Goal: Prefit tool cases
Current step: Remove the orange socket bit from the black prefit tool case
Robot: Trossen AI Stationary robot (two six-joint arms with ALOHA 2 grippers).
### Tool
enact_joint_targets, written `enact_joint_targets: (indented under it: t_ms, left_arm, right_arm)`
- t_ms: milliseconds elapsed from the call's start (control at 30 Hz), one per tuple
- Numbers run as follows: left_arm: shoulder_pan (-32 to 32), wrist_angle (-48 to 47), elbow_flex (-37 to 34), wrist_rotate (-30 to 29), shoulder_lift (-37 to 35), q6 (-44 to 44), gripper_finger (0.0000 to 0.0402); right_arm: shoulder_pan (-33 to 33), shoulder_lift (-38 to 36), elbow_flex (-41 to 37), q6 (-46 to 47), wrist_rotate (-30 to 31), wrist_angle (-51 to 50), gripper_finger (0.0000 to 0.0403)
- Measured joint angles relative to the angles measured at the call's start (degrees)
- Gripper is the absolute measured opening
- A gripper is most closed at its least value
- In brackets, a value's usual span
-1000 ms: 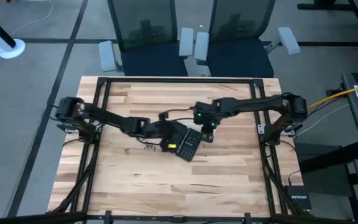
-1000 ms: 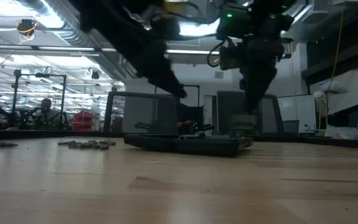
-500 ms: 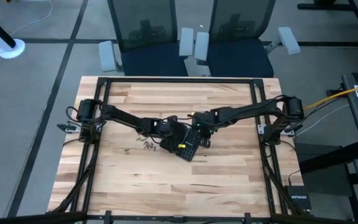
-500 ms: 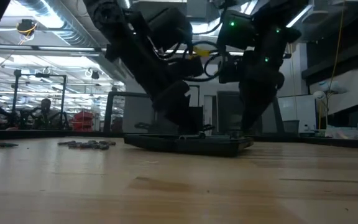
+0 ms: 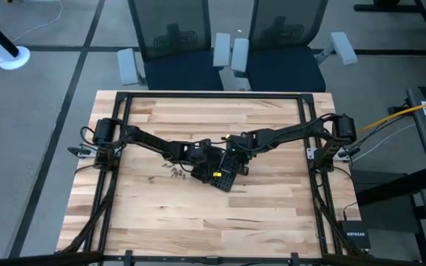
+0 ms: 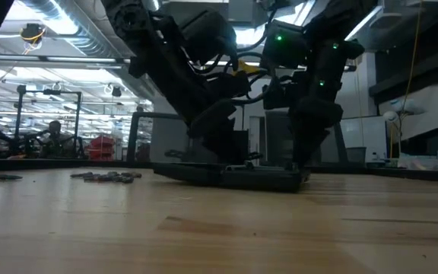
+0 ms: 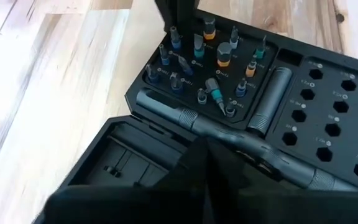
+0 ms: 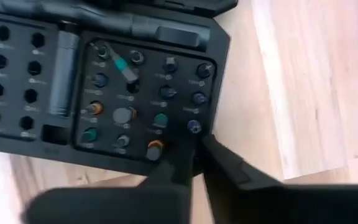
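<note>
The black tool case (image 5: pixel 224 177) lies open and flat at the table's middle. In the left wrist view its tray half (image 7: pixel 303 93) holds colour-ringed bits, several empty hex slots and a grey driver handle (image 7: pixel 191 118); the lid half (image 7: pixel 123 162) lies beside it. My left gripper (image 7: pixel 205 144), shut, is down over the hinge line from the left. My right gripper (image 8: pixel 196 142), shut, stands at the tray's far rim beside a blue-ringed bit (image 8: pixel 193 127). My left gripper comes slanting down from the table's left onto the case's middle by the driver handle (image 7: pixel 229 134). Its own fingers hide the tips, so I cannot tell whether they touch or carry anything. My right gripper's shut fingers (image 7: pixel 166 15) point down at the tray's far rim (image 8: pixel 166 163) beside the bit rows. The case stays flat on the table (image 6: pixel 234 176). Whether the tips rest on the rim or on a bit cannot be told.
Loose dark bits (image 5: pixel 172 174) lie on the wood left of the case, a low heap in the low view (image 6: pixel 109 176). Black frame rails (image 5: pixel 124 111) run along the table's sides. A NETGEAR box (image 5: pixel 355 238) sits off the right near corner. Two chairs stand behind the far edge.
My left gripper has come almost straight down onto the case's middle. My right gripper has dropped and shifted slightly left onto the case's far rim. The case has stayed flat where it was.
</note>
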Motion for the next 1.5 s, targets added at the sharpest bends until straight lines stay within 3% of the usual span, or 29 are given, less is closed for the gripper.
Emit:
enact_joint_targets:
  t_ms: [500, 700, 833, 933, 1200, 1367, 1500]
  left_arm:
    - [0.1, -1.0, -0.1, 0.0, 0.1, 0.0, 0.0]
    - [0.0, -1.2, -0.2, 0.1, 0.2, -0.2, 0.0]
    - [0.1, -2.4, -0.2, 0.1, -0.1, -1.0, 0.0]
    - [-0.1, -5.1, -0.2, 0.0, -1.2, -1.1, 0.0]
    - [-1.6, -8.3, -2.9, -0.1, -8.3, 2.1, 0.0]
    - [-1.8, -8.3, -3.5, -1.4, -11.8, 2.1, 0.0]
    - [-1.5, -7.6, -3.6, -1.8, -12.4, 1.8, 0.0]
  right_arm:
    - [-1.1, -4.4, 3.4, -1.1, -0.1, -7.1, 0.0001]
    - [-1.1, -4.5, 3.4, 1.4, -2.2, -0.8, 0.0001]
    - [-1.3, -4.7, 3.4, 3.4, -0.3, -1.3, 0.0001]
    - [-1.9, -6.2, 3.4, 3.4, 4.7, -1.4, 0.0]
    - [-11.5, -8.1, 1.9, 5.2, 5.7, 5.4, 0.0]
    - [-18.6, -4.9, 1.7, 8.1, 5.3, 3.5, 0.0]
    - [-21.6, -2.9, 1.7, 8.9, -1.5, 4.9, 0.0012]
